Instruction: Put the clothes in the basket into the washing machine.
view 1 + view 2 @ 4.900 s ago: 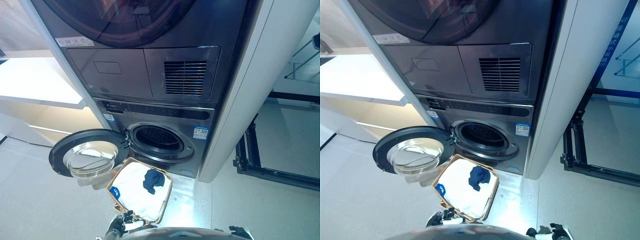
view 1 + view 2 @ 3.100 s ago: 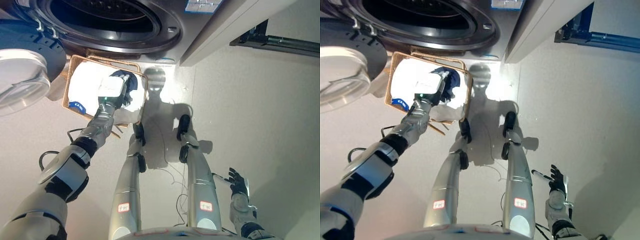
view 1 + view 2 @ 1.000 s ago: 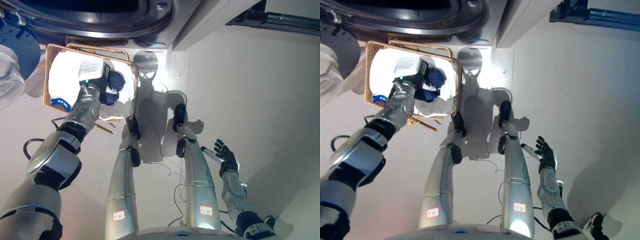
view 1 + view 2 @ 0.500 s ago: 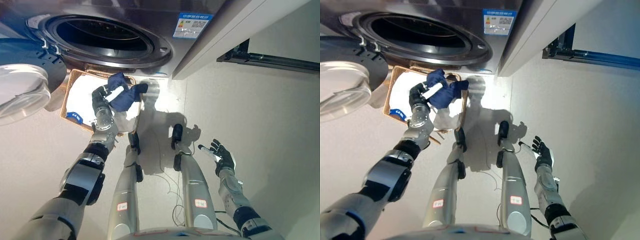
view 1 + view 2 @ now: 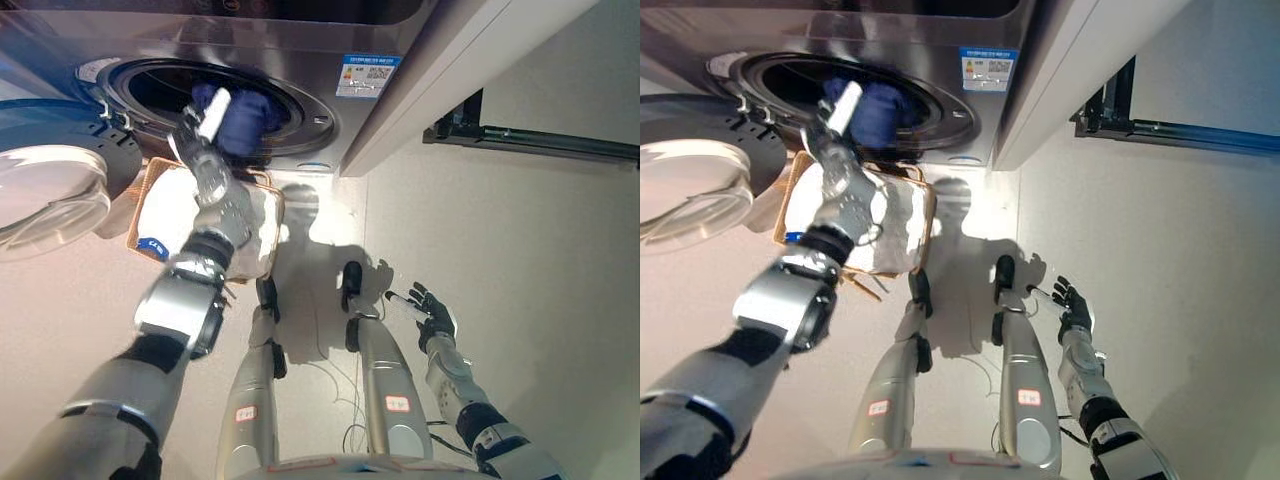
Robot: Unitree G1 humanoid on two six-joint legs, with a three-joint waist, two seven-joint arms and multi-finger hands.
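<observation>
Nearest to me, my right robot hand (image 5: 430,312) hung low at my side over the floor (image 5: 520,260), fingers spread and holding nothing. Further out, the wicker basket (image 5: 924,222) sat on the floor just in front of the machine, with white laundry (image 5: 895,225) left in it. Above it my left robot hand (image 5: 205,125) was raised to the mouth of the washing machine (image 5: 320,115), its fingers curled round the dark blue garment (image 5: 245,118), which sat bunched in the opening at the drum's lip. The round door (image 5: 45,185) stood swung open to the left.

I judged I was in the loading step for this first piece: it was at the opening but not yet released. The next move called for pushing it deeper past the rim, letting go, and drawing the arm back down to the basket for the white laundry.
</observation>
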